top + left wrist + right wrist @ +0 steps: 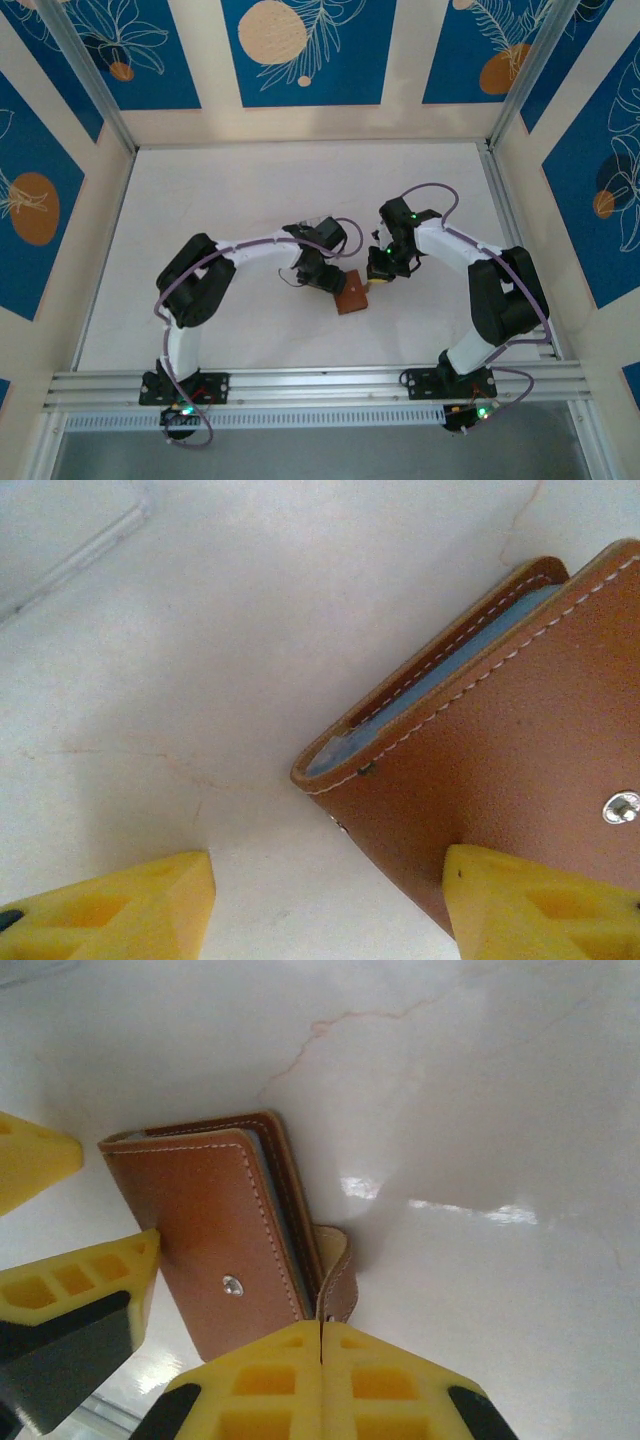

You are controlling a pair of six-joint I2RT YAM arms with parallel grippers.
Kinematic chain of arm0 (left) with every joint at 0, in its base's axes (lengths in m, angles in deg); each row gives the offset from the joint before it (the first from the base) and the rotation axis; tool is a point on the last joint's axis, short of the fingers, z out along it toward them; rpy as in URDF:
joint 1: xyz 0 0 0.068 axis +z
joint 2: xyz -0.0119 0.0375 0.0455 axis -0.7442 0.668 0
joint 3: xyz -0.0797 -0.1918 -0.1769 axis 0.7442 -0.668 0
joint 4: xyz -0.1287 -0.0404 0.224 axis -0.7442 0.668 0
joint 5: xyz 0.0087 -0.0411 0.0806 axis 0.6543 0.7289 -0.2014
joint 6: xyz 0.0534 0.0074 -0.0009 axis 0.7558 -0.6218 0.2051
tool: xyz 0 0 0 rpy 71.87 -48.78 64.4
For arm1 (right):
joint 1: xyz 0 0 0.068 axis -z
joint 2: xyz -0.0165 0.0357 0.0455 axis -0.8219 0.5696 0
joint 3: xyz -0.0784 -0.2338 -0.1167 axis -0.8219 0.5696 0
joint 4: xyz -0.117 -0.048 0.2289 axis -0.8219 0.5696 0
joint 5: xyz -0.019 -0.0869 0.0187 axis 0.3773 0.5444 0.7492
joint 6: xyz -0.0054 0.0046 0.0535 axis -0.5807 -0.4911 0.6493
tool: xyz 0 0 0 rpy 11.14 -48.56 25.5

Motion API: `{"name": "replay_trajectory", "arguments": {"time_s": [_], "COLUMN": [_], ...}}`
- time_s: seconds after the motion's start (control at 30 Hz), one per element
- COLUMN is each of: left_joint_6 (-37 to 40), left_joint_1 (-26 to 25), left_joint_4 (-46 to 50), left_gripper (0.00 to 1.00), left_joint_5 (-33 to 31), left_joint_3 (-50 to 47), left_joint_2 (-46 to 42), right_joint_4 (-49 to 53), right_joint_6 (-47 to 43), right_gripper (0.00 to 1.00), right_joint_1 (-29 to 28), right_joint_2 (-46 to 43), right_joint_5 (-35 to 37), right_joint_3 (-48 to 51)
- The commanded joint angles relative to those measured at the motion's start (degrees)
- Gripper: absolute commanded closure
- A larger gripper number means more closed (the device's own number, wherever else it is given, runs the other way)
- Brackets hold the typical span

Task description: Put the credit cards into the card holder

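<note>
Folded card holder (215,1220) lies on the table (480,1110). Right gripper (320,1335) pinches its snap tab (338,1275) just ahead. Left gripper (325,865) gapes wide astride one corner.

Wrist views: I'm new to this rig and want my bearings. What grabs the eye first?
A folded brown wallet lies on the white table, with blue lining showing at its edge. The right gripper is shut, its yellow tips at the wallet's snap tab. The left gripper stands open, one finger over the wallet.
</note>
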State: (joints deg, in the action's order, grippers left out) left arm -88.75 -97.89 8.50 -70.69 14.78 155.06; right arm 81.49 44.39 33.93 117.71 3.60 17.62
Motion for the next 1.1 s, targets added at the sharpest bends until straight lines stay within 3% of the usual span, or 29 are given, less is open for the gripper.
{"name": "replay_trajectory", "arguments": {"time_s": [0.0,0.2,1.07], "left_joint_6": [0.08,-0.98,-1.73], "left_joint_1": [-1.75,-1.97,-2.01], "left_joint_4": [0.74,-1.30,-4.05], "left_gripper": [0.37,0.37,0.38], "left_joint_5": [-2.23,-1.12,0.65], "left_joint_3": [-4.24,-5.89,-8.02], "left_joint_2": [3.91,4.08,4.27], "right_joint_4": [0.24,-1.07,-3.89], "right_joint_6": [-0.98,-0.62,1.31], "right_gripper": [1.00,1.00,1.00], "right_joint_1": [0.18,-0.17,-3.71], "right_joint_2": [0.50,1.57,8.13], "right_joint_5": [-4.24,-8.18,-13.06], "right_joint_3": [-0.31,-0.64,-2.86]}}
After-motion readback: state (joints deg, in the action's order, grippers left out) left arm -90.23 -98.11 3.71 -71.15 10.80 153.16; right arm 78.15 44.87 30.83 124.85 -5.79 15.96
